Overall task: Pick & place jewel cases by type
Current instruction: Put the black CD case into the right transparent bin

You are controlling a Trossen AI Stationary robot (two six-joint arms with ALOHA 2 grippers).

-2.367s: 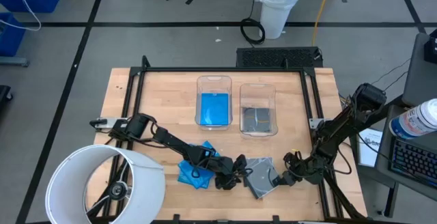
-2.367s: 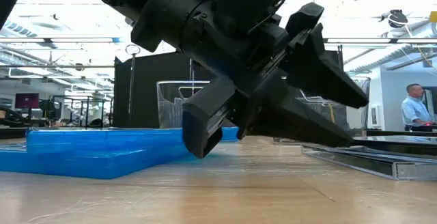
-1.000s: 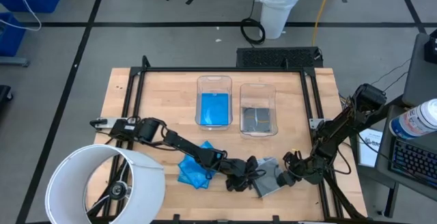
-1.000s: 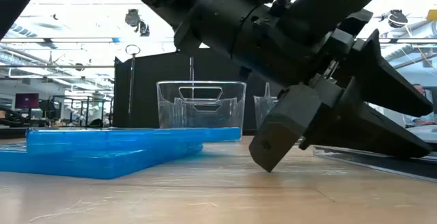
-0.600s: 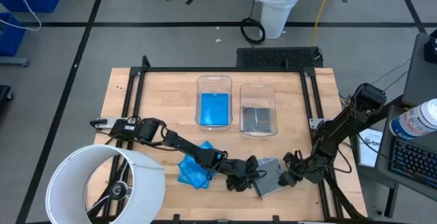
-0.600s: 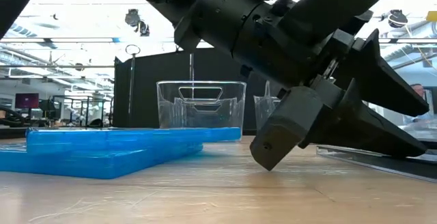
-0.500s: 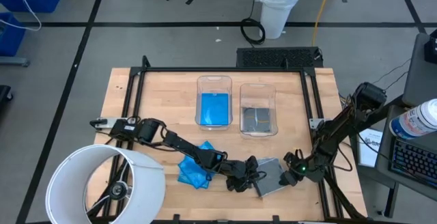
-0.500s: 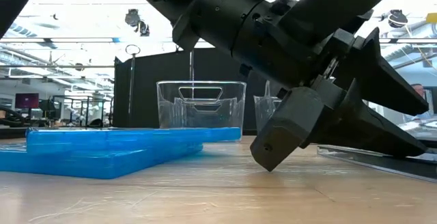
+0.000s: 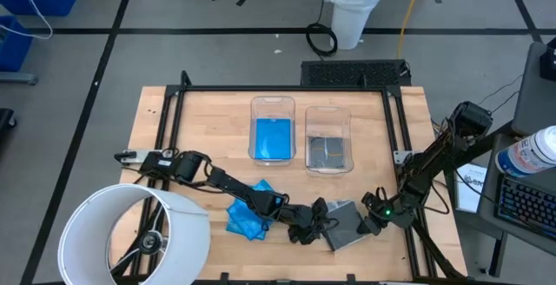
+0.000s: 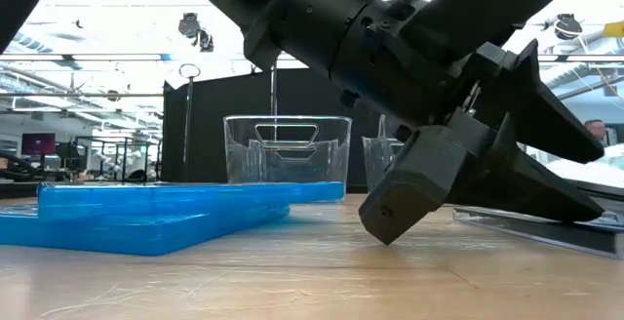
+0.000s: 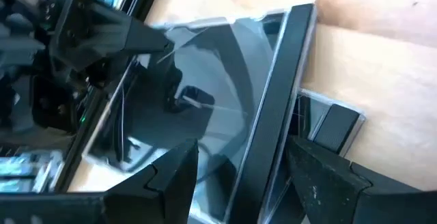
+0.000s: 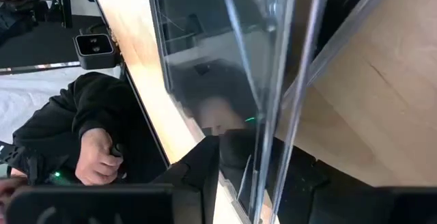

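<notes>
Right gripper (image 9: 372,225) sits at the near right of the table (image 9: 208,111), at the right edge of a smoky grey jewel case (image 9: 346,224); the right wrist view shows the case edge between its fingers (image 12: 198,176), so I judge it part open around that case, not yet closed on it, though contact is hard to confirm; left gripper (image 9: 314,226) is low at the case's left edge, fingers (image 11: 171,176) spread wide and straddling it, apparently steadying or tipping it up; a second grey case (image 11: 328,125) seems to lie under or just beside the first; two blue jewel cases (image 9: 250,215) lie overlapped on the table just left of the grey ones, untouched; far centre, left clear bin (image 9: 272,105) already has a blue case (image 9: 272,137) in it, right clear bin (image 9: 327,116) already has a grey case (image 9: 327,152); so sorting is partly done, judged roughly a third to halfway; left to do: lift this grey case into the right bin, then the other grey one, then the blue pair into the left bin; a person's hand (image 12: 95,157) shows beyond the table edge in the right wrist view.
</notes>
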